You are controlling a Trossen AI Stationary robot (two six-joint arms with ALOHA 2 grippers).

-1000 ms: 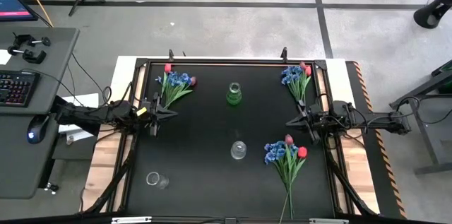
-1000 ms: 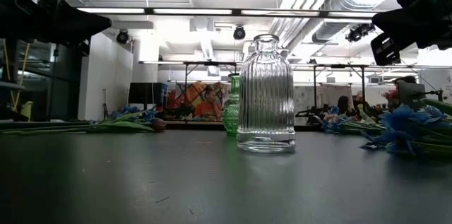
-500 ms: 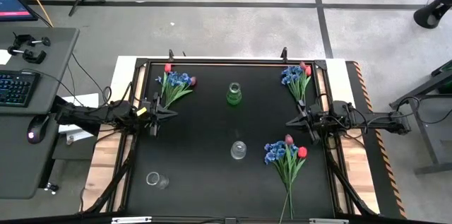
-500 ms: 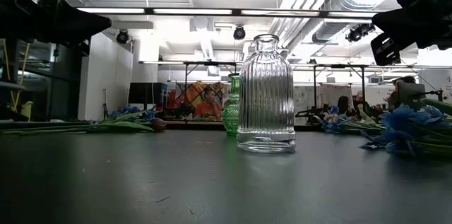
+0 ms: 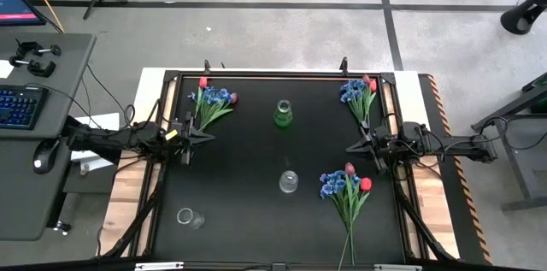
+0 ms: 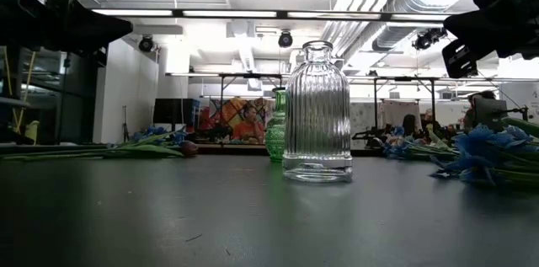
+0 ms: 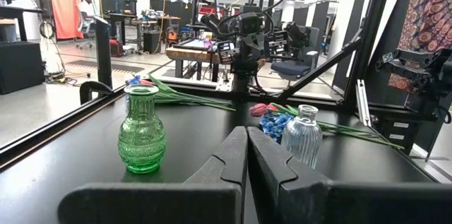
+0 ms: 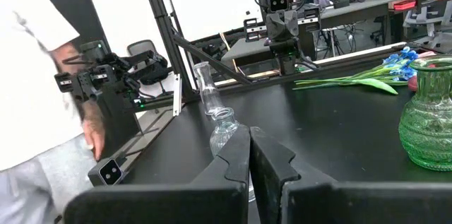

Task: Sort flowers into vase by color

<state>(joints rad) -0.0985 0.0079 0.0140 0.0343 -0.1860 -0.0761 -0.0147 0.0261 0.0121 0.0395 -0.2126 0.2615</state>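
Three vases (image 5: 289, 182) empty; flowers (image 5: 346, 187) lying on table (image 5: 248, 168).

On the black table (image 5: 248, 220), a green glass vase (image 5: 283, 114) stands near the middle of the far edge, a clear ribbed glass bottle (image 5: 289, 182) stands in front of it near the table's centre, and a third small clear glass vase (image 5: 185, 217) stands near the front left corner. One bunch of blue, red and pink artificial flowers (image 5: 209, 102) lies by the far left corner, a second bunch (image 5: 359, 94) by the far right corner, and a third, long-stemmed bunch (image 5: 347, 196) lies right of the clear ribbed bottle, its stems reaching the front edge. The left gripper (image 5: 195, 136) sits at the left edge just in front of the first bunch, and the right gripper (image 5: 362, 146) at the right edge between the second and third bunches.
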